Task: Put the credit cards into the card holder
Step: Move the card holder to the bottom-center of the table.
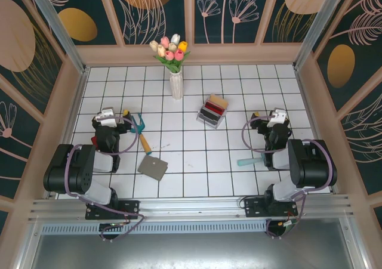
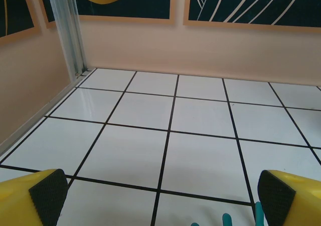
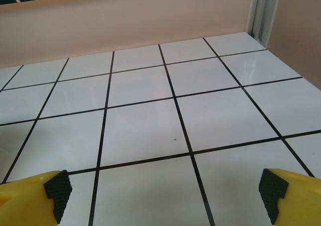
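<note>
Left end effector [image 2: 160, 193], right end effector [image 3: 165, 188]: wide open, empty. Step: outset. Next, likely: unfold card holder [image 1: 153, 167], lower left.

I note the grey card holder [image 1: 153, 167] flat on the counter [image 1: 197, 161], front left, well apart from the credit cards [image 1: 213, 108] standing in a clear rack [image 1: 209, 121] mid-counter, tulip vase [image 1: 176, 85] behind.

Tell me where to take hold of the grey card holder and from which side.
Probably pinch the card holder at its near corner, coming down from above. It lies flat on the tiles, turned diagonally, so only a thin edge offers a bite.
</note>
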You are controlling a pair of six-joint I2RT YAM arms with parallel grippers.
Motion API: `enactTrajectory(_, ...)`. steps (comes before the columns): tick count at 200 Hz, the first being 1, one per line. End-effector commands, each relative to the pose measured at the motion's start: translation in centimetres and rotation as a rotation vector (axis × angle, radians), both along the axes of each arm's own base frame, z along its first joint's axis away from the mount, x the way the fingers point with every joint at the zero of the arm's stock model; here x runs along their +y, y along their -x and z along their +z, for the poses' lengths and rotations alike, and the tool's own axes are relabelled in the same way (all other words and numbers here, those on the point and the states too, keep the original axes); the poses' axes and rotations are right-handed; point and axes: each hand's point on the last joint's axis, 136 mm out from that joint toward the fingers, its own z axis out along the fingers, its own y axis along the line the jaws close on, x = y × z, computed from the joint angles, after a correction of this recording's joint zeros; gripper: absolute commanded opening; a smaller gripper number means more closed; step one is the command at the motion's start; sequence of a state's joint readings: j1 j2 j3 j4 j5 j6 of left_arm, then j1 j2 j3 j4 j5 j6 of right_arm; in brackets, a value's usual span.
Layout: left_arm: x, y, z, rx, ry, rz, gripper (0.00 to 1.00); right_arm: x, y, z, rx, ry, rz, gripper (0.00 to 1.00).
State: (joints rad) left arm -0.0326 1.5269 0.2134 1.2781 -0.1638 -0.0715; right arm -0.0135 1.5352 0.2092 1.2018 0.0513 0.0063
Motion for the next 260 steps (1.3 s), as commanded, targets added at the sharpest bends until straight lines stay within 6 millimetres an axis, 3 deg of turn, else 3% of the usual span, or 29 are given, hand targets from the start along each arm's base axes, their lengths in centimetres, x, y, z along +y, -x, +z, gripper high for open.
enactTrajectory(1, 0.0, -0.4, 1.0, -0.031, -0.007, -0.011, 0.99, -0.1, -0.7, 1.7, -0.067, -0.015, 0.005, 0.99)
enactTrajectory(147, 0.1, -0.3, 1.1, -0.037, -0.006, -0.011, 0.99, 0.1, -0.7, 1.8, -0.068, -0.015, 0.018, 0.99)
enactTrajectory(173, 1.7, 2.0, 3.1, -0.125, 0.029, 0.088, 0.99, 0.7, -0.7, 2.1, -0.071, 0.005, 0.031, 0.99)
enactTrajectory(193, 0.6, 1.6, 3.8, -0.08, 0.031, 0.023, 0.99, 1.1, 0.1, 2.9, -0.108, 0.019, 0.046, 0.99)
enactTrajectory(209, 0.6, 2.4, 4.8, -0.1, 0.06, 0.025, 0.99, 0.9, 1.0, 4.2, -0.143, 0.022, 0.025, 0.99)
enactTrajectory(238, 1.9, 3.5, 7.7, -0.147, 0.166, 0.105, 0.99, 0.6, 0.5, 4.8, 0.031, -0.065, -0.006, 0.99)
enactTrajectory(260, 0.5, 3.3, 9.6, -0.07, 0.248, 0.036, 0.99, 1.0, 1.6, 5.9, 0.117, -0.235, -0.031, 0.99)
